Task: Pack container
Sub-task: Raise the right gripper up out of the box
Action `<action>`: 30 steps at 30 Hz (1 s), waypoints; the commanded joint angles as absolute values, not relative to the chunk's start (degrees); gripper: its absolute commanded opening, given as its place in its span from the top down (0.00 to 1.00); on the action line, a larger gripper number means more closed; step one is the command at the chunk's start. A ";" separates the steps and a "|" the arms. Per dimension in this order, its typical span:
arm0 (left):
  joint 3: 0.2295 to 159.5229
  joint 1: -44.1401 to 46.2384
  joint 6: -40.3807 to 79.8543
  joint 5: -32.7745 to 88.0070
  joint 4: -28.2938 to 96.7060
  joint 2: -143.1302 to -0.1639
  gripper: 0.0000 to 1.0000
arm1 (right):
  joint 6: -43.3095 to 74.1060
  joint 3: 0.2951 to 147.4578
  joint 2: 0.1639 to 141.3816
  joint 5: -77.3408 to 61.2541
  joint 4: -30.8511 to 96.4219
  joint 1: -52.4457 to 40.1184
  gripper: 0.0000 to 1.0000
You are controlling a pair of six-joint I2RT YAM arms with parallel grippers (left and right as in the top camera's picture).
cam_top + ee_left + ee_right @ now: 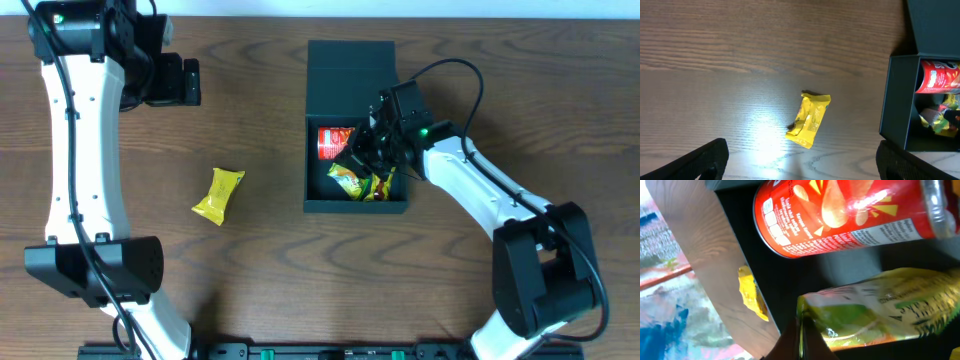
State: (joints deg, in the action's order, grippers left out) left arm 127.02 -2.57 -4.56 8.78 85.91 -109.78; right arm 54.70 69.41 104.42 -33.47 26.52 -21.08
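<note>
The container (355, 206) sits on the table (250, 290), lid folded back for loading. Inside it, beside the red can (330, 142), the right gripper (372, 152) meets a green packet (352, 182); whether it grips, I cannot tell. Left of the container, the left gripper (800, 159) hangs wide open and empty over the table.

Likely robot lab: wood-grain table (270, 270), left arm (72, 150), right arm (482, 187) mounted at edge
</note>
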 commanded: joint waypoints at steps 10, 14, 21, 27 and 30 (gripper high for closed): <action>126.85 -2.61 -5.15 8.40 85.52 -109.08 0.04 | 51.11 69.34 104.27 -37.60 25.32 -20.08 0.94; 126.85 -2.61 -5.15 8.40 85.19 -109.08 0.05 | 47.07 69.36 104.27 -36.36 28.21 -19.46 0.98; 126.85 -2.61 -5.15 8.40 84.20 -109.08 0.05 | 44.01 69.34 104.27 -30.44 35.27 -20.18 0.99; 126.85 -2.61 -5.15 8.40 83.66 -109.08 0.05 | 43.07 71.33 104.25 -35.42 27.90 -20.16 0.98; 126.85 -2.61 -5.15 8.40 83.70 -109.08 0.05 | 38.15 77.23 103.96 -32.58 31.90 -20.32 0.98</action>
